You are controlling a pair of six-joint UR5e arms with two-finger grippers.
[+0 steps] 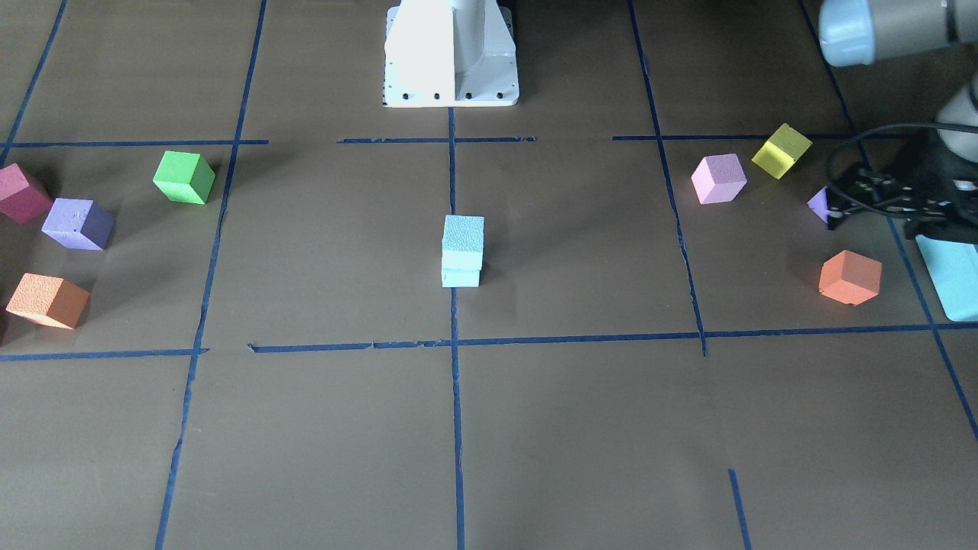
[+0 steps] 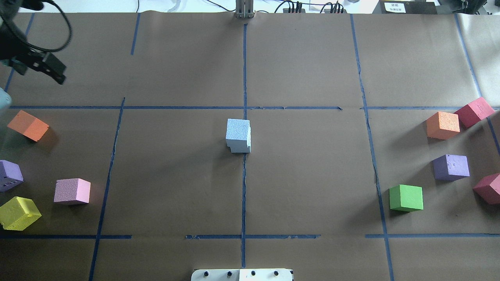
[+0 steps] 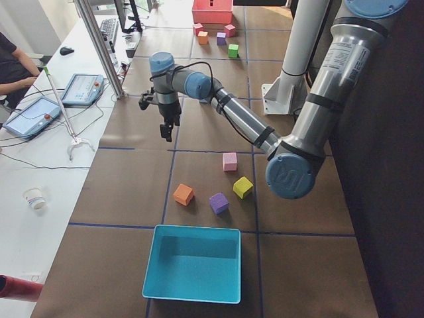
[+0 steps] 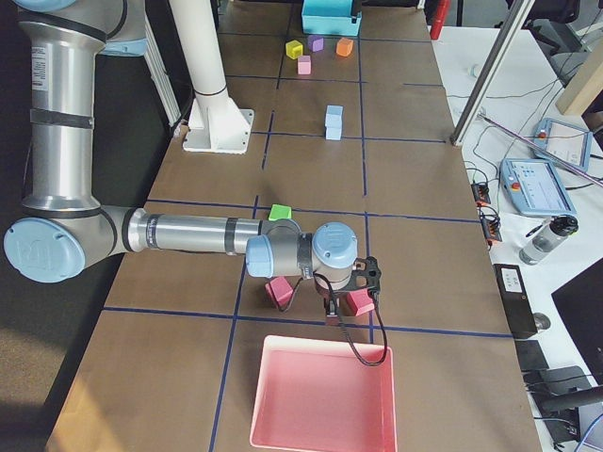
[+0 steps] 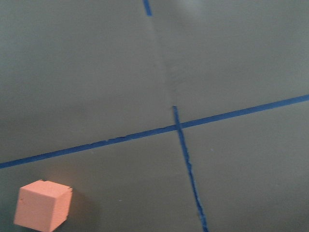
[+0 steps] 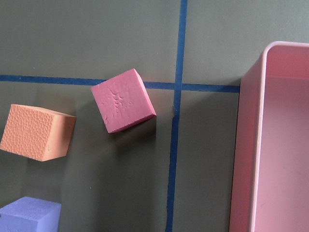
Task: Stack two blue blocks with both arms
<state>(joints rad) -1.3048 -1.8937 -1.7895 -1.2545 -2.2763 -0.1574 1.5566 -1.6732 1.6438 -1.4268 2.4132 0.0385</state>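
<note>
The two blue blocks stand stacked at the table's centre, on the middle tape line. The upper block (image 1: 463, 233) sits on the lower block (image 1: 461, 276), slightly offset. The stack also shows in the overhead view (image 2: 238, 132) and the exterior right view (image 4: 334, 122). My left gripper (image 1: 831, 208) hangs far off at the table's left end, looks open and holds nothing; it also shows in the overhead view (image 2: 54, 74). My right gripper (image 4: 344, 303) hovers over red cubes at the right end. It is open.
Orange (image 1: 850, 277), purple (image 1: 819, 202), pink (image 1: 718, 179) and yellow (image 1: 781, 150) cubes and a teal box (image 3: 192, 265) lie at my left end. Green (image 2: 406, 198), purple (image 2: 451, 167), orange (image 2: 442, 125) and red (image 2: 473, 111) cubes and a pink tray (image 4: 320, 395) lie at my right end.
</note>
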